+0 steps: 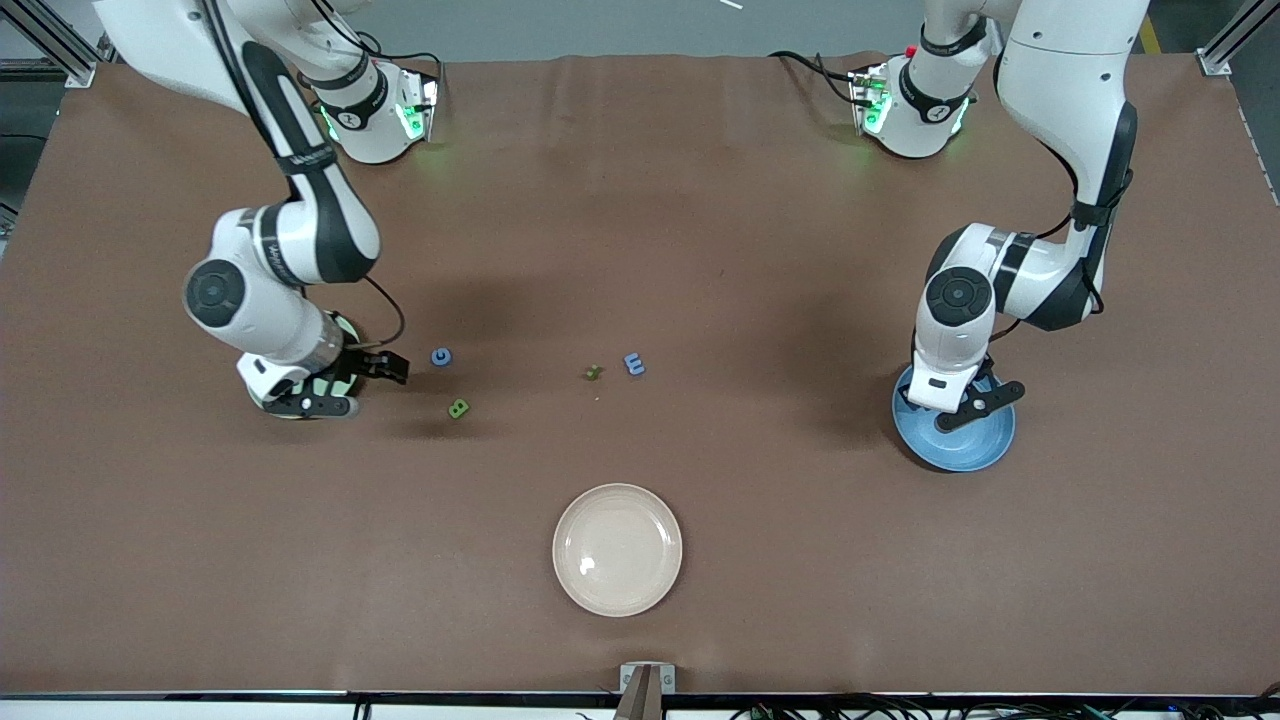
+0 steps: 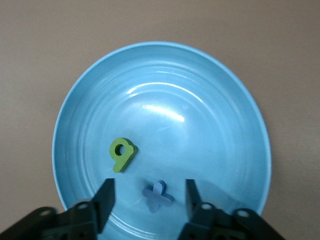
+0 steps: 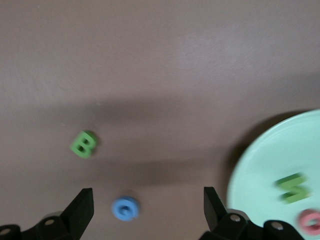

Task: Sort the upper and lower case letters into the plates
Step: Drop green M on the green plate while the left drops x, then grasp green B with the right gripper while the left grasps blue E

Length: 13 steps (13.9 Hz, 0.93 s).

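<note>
the right gripper (image 1: pixel 385 368) hangs over the edge of the mint plate (image 1: pixel 345 325) at the right arm's end of the table, jaws wide open and empty. in its wrist view the plate (image 3: pixel 260 170) already holds a green n (image 3: pixel 292 187) and a pink letter (image 3: pixel 311 221). just beside the plate on the cloth lie a blue g (image 1: pixel 441 356) and, nearer the front camera, a green b (image 1: pixel 458 408). two more letters sit mid-table: a small green one (image 1: pixel 593 372) and a blue one (image 1: pixel 634 364) beside it.

the left gripper (image 1: pixel 965 410) hovers over the blue plate (image 1: pixel 975 450), jaws open with nothing between them; a green g-shaped letter (image 2: pixel 122 154) and a blue x (image 2: pixel 158 195) lie in the plate (image 2: pixel 230 100).

the likely step is the right arm taking the blue g (image 3: pixel 125 208). to do it well, centre the open fingers over the letter, come straight down until the tips nearly meet the cloth, and close across its narrow width so the flat piece does not skate away. the cream plate (image 1: pixel 617 549) near the front camera has no part in this.
</note>
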Available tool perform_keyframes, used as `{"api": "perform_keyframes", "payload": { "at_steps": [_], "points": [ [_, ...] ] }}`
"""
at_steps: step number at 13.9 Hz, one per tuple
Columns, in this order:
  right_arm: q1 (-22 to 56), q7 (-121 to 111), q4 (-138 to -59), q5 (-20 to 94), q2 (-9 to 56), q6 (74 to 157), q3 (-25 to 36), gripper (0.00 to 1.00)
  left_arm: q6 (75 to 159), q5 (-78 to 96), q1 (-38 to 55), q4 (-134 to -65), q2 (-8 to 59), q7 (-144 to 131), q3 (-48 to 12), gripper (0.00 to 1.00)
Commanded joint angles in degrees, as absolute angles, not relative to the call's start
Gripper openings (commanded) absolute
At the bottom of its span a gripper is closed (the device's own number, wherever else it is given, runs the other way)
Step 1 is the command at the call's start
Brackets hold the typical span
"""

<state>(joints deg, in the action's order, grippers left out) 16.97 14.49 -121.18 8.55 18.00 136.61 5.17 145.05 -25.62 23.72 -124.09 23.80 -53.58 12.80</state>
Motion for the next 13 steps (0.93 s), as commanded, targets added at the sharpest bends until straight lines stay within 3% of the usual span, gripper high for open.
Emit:
{"api": "perform_keyframes", "payload": {
  "at_steps": [1, 3, 4, 9, 13],
  "points": [
    [19.94, 28.34, -116.12, 9.49, 23.02, 136.58, 5.62, 0.97, 131.47, -25.31, 25.05, -118.96, 21.44, -52.3, 8.99, 1.0],
    [21.35, 38.27, -113.48, 9.75, 25.74, 136.84, 5.62, 0.97, 114.33, -24.7, 25.4, -107.03, 23.89, -52.21, 3.02, 1.0],
    [21.79, 42.15, -112.42, 9.76, 26.8, 137.19, 5.54, 0.98, 111.04, -22.35, 24.97, -103.31, 25.3, -52.21, 0.38, 1.0],
    [23.81, 43.51, -111.71, 9.75, 31.63, 143.08, 5.62, 1.0, 109.16, -4.94, 27.5, -92.84, 28.2, -52.64, -2.19, 1.0],
    [24.96, 44.91, -111.27, 9.76, 32.69, 142.65, 5.54, 0.94, 109.69, 4.04, 33.56, -80.46, 38.55, -63.34, -2.9, 1.0]
  ]
}}
